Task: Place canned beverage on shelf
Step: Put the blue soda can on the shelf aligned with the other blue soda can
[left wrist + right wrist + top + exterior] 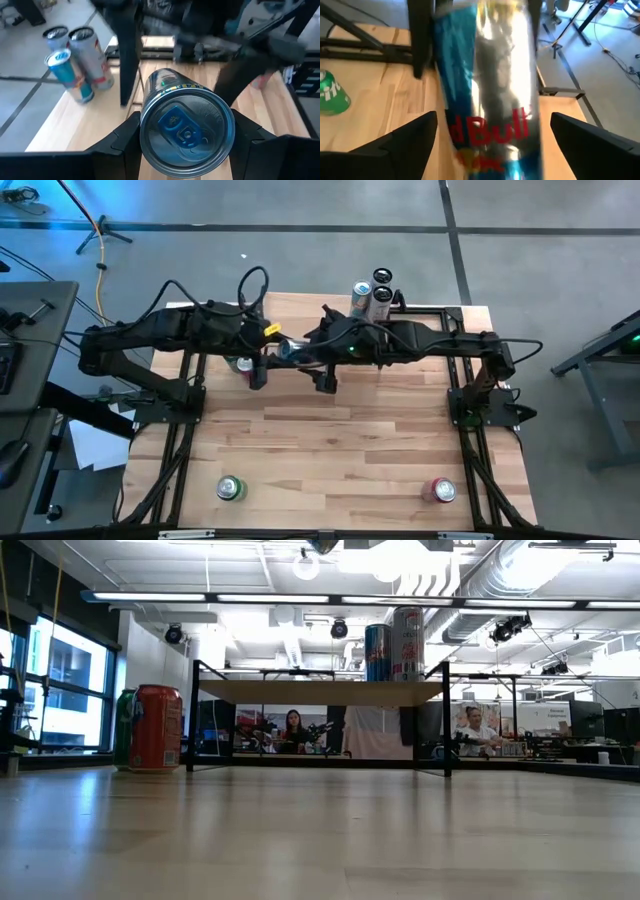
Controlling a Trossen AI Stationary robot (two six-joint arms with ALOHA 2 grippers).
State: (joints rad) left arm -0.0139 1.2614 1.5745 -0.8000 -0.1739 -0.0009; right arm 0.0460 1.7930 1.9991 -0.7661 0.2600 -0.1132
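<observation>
From above, you can see the shelf (425, 315) at the far edge of the table already carrying three cans (370, 298) right of its middle, while both arms meet over the table just in front of it; the left gripper (268, 352) holds a blue-and-silver can (288, 348) on its side, and the right gripper (325, 370) sits close beside that can's other end. A green can (231, 488) and a red can (441, 490) stand well in front of the shelf, near the table's front edge, so at least this can, and probably those two, are left to place. At table height, two tall cans (393, 645) show on top of the shelf (320, 692), and a red can (157, 728) stands on the table left of it. In the left wrist view, your left gripper's fingers (125, 142) clamp the can (186, 127) end-on, blue tab toward the camera. In the right wrist view, "Red Bull" reads in red on the can (490, 85), which lies between the right gripper's wide-spread fingers (402, 142); whether they touch it is hard to judge. A green can (331, 96) off to one side carries white lettering, cut off and unreadable.
</observation>
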